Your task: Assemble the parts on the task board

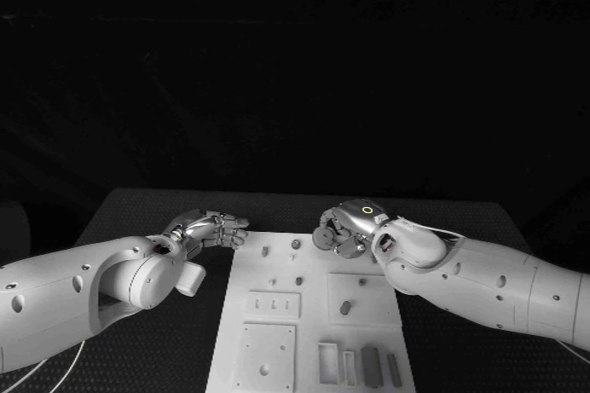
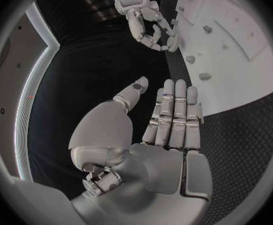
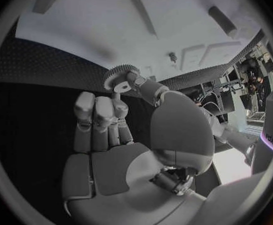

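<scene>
Toothed round gear [image 3: 119, 78] in right hand [image 3: 121, 135]

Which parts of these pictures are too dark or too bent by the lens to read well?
Head view: the room beyond the table is nearly black, while the task board is brightly lit. Left wrist view: the fisheye lens curves the board's edge; the left hand is clear. Right wrist view: the gear pinched by the right hand is sharp, though the rim falls into shadow.

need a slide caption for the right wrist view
Right hand pinches a small gear above the white task board.
</scene>
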### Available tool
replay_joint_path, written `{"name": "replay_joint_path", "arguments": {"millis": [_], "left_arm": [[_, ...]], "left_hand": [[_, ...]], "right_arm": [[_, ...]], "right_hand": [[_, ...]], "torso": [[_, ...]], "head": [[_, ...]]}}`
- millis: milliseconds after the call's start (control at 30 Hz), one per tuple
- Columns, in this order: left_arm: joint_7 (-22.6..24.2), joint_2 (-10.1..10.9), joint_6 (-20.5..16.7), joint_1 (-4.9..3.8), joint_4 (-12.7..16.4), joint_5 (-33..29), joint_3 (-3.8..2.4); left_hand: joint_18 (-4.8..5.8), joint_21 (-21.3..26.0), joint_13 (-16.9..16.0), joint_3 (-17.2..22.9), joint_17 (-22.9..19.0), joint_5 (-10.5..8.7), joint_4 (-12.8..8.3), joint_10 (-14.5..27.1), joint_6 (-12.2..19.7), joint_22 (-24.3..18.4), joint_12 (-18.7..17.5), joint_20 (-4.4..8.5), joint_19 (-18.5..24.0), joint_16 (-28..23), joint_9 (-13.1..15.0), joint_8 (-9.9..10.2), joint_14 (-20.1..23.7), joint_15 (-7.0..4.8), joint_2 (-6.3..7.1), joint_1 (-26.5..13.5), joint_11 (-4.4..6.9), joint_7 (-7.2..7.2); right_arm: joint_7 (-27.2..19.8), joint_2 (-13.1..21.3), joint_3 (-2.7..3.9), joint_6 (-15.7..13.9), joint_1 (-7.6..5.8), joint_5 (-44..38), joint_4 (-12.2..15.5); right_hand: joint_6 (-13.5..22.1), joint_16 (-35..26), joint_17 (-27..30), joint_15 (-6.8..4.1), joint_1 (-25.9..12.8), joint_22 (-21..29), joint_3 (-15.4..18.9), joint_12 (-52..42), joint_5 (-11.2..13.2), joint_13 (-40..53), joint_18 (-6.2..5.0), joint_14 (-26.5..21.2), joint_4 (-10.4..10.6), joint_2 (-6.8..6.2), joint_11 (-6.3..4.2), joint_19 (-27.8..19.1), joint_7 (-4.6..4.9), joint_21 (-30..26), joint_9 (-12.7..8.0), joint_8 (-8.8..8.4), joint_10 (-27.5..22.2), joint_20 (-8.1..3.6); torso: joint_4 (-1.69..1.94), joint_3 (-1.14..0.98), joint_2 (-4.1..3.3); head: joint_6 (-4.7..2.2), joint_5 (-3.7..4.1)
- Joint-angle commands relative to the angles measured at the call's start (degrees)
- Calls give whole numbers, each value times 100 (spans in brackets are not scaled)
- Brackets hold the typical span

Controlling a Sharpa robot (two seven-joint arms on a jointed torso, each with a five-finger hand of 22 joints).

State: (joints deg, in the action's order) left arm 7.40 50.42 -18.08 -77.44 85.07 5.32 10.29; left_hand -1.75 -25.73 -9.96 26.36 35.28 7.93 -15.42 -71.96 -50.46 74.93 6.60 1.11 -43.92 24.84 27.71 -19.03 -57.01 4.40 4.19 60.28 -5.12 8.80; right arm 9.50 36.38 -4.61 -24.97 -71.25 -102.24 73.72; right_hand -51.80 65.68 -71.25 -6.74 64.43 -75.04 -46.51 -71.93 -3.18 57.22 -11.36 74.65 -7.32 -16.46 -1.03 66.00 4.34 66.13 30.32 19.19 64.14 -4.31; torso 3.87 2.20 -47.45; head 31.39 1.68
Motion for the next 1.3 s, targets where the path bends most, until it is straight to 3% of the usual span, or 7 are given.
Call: {"name": "replay_joint_path", "arguments": {"millis": [33,200,333,567,833,1300], "left_arm": [[34,-1,72,-6,-17,36,-4],[37,-4,71,-6,-41,36,-4],[38,-6,70,-6,-43,36,-4],[43,-12,72,-6,-44,36,-4],[51,-34,71,-6,-56,37,-4],[49,-61,85,-6,-72,39,-4]], "left_hand": [[-73,-27,-9,23,7,-1,1,-32,-2,107,-37,-4,43,-38,10,34,-14,28,-17,1,-11,44],[-73,-28,-10,24,8,-1,0,-32,-2,107,-39,-4,44,-40,10,35,-14,29,-17,2,-12,44],[-73,-28,-10,25,10,-1,0,-32,-2,107,-41,-5,45,-41,11,36,-14,29,-17,2,-12,44],[-73,-29,-11,25,12,-1,-1,-32,-1,107,-44,-6,46,-44,12,37,-14,30,-18,2,-12,45],[-73,-30,-12,26,13,-1,-3,-32,0,107,-46,-6,47,-46,12,38,-13,31,-17,3,-13,45],[-73,-31,-14,26,17,-2,-5,-34,-1,107,-50,-7,48,-49,14,39,-13,31,-17,3,-13,45]], "right_arm": [[295,-39,1,-258,-1,-621,129],[341,-141,-3,-347,0,-934,232],[331,-272,-43,-424,1,-1082,196],[385,-496,-185,-442,7,-1234,147],[380,-693,-290,-429,57,-1255,38],[450,-922,-358,-324,138,-1321,-201]], "right_hand": [[-824,26,9,-13,-20,-63,-25,30,35,-10,-364,24,-12,-58,-8,15,80,34,6,-1,52,0],[-838,28,23,-18,-49,-63,-20,37,39,-24,-364,37,-16,-67,-14,20,73,39,12,2,79,-3],[-841,28,36,-21,-70,-61,-21,45,39,-37,-364,48,-28,-73,-18,23,69,42,15,0,101,-5],[-844,22,63,-26,-91,-56,-26,63,38,-62,-364,69,-73,-74,-23,31,64,44,22,-3,138,-11],[-846,19,76,-27,-99,-53,-29,72,38,-73,-364,79,-101,-75,-25,36,63,45,25,-5,155,-14],[-838,17,93,-27,-117,-48,-44,84,38,-87,-364,93,-122,-74,-23,45,65,45,27,-14,175,-16]], "torso": [[8,-5,-6],[9,-7,-3],[6,-7,-1],[21,-4,-2],[22,-1,-2],[12,-8,-3]], "head": [[2,-18],[7,-24],[8,-34],[11,-26],[12,-41],[22,-72]]}}
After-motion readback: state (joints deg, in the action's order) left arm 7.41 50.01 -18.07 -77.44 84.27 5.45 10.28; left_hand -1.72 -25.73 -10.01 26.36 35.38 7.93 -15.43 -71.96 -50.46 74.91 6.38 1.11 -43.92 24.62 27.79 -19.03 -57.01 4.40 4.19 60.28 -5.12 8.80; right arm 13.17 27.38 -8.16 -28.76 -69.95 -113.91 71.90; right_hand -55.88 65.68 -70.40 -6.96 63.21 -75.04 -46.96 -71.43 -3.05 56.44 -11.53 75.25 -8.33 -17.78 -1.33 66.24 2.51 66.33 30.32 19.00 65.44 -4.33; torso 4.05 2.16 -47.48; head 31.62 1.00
